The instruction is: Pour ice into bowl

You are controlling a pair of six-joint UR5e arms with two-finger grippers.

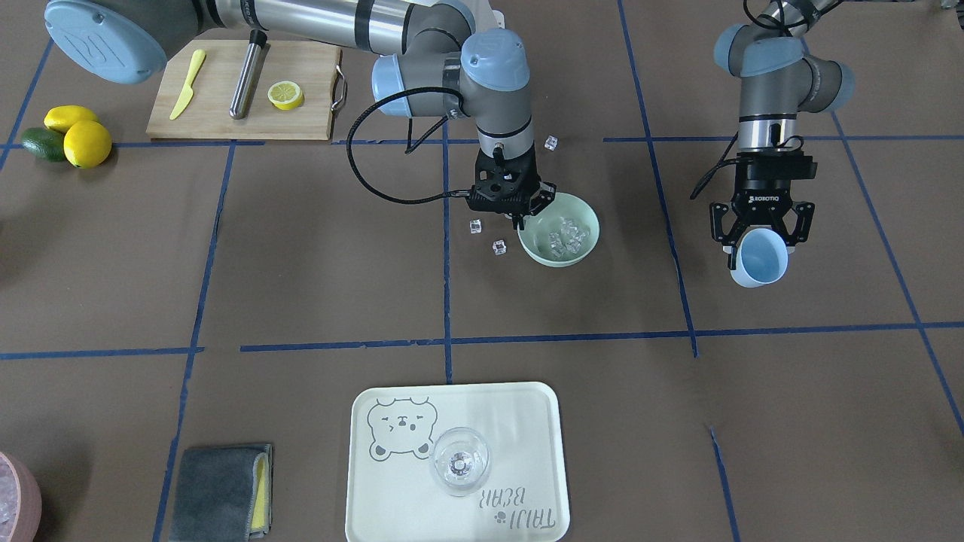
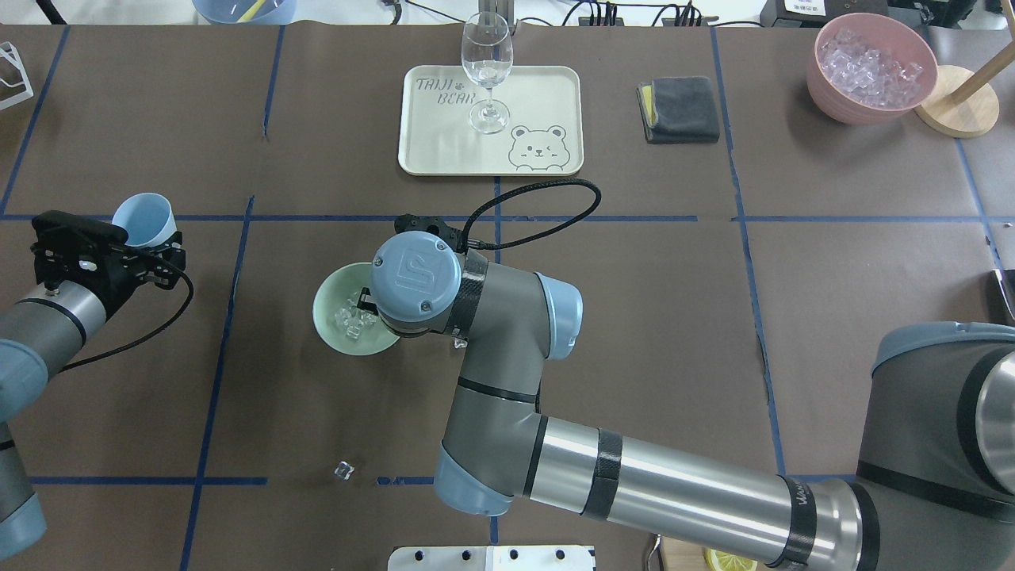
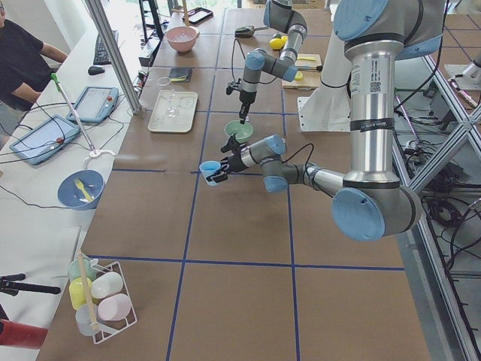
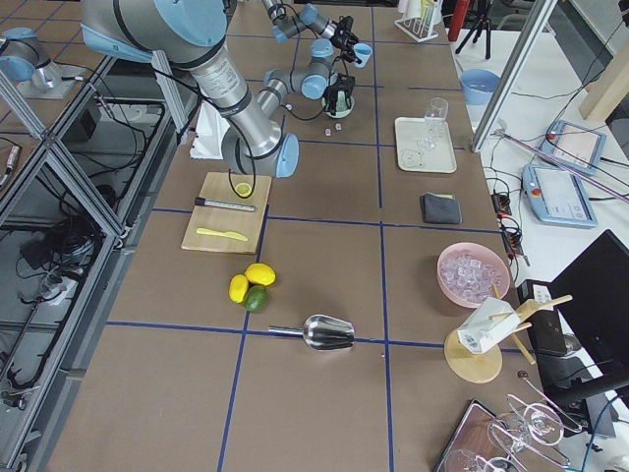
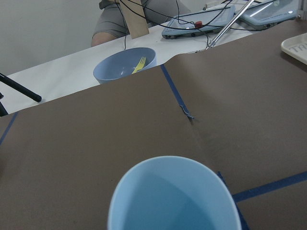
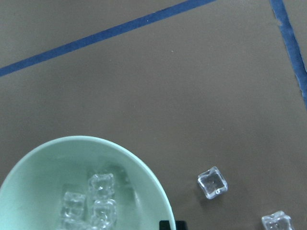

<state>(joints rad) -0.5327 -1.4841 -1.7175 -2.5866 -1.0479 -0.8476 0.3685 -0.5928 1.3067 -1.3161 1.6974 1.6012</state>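
The mint-green bowl (image 1: 584, 252) sits mid-table and holds several clear ice cubes (image 1: 565, 235). It also shows in the overhead view (image 2: 329, 305) and the right wrist view (image 6: 43, 165). My right gripper (image 1: 522, 218) stands at the bowl's rim and looks shut on it; one dark fingertip (image 6: 168, 224) shows by the rim. Loose ice cubes (image 1: 475, 226) lie on the table beside the bowl (image 6: 212, 182), and one lies nearer the robot (image 2: 342, 469). My left gripper (image 1: 759, 260) is shut on a light blue cup (image 1: 761, 257), tilted on its side, away from the bowl. The cup (image 5: 172, 196) looks empty.
A tray (image 1: 527, 421) with a wine glass (image 1: 459, 461) lies at the operators' side, with a grey cloth (image 1: 222, 491) and a pink container of ice (image 2: 871, 67) beyond. A cutting board (image 1: 218, 120) with knife and lemon half, and lemons (image 1: 86, 143), lie near the robot's right.
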